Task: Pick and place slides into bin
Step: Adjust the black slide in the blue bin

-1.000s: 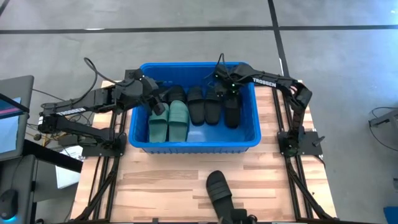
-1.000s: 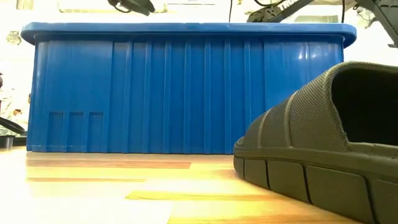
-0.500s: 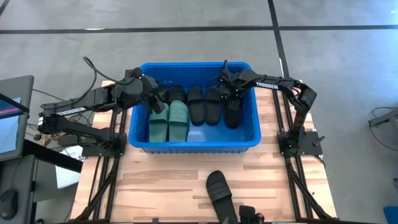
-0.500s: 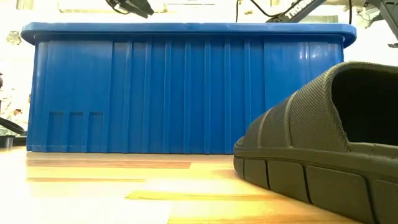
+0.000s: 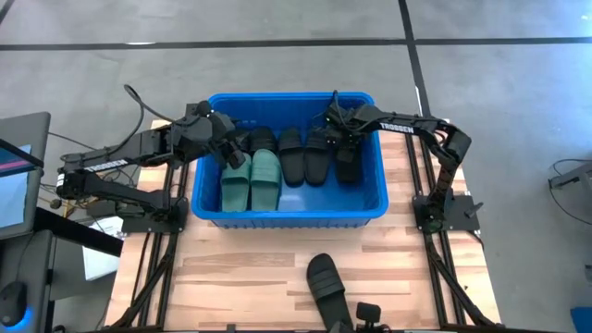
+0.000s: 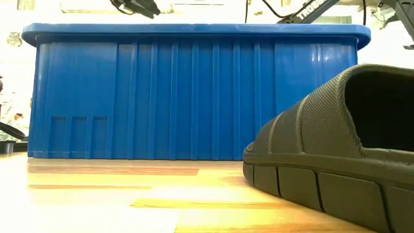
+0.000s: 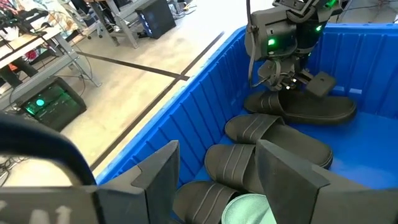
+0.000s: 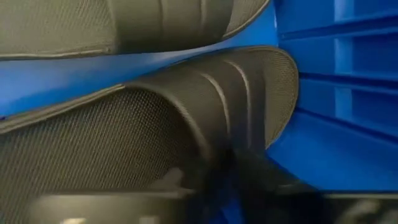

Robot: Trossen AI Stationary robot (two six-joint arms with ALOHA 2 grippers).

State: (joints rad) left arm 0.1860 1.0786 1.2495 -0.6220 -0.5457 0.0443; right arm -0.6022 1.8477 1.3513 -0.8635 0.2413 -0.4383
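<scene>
The right gripper (image 5: 344, 139), lowered into the bin (image 5: 287, 215) at upper centre over the past second, is closing on a black slide (image 5: 348, 165); one slide (image 5: 326, 280) remains on the counter (image 5: 231, 277).

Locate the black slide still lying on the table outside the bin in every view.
High view: the black slide lies on the wooden table near the front edge, below the bin.
Low view: it fills the right foreground, in front of the bin.
Left wrist view: not in it.
Right wrist view: not in it; only slides inside the bin show.
Shared landmark: the blue bin's ribbed wall.
</scene>
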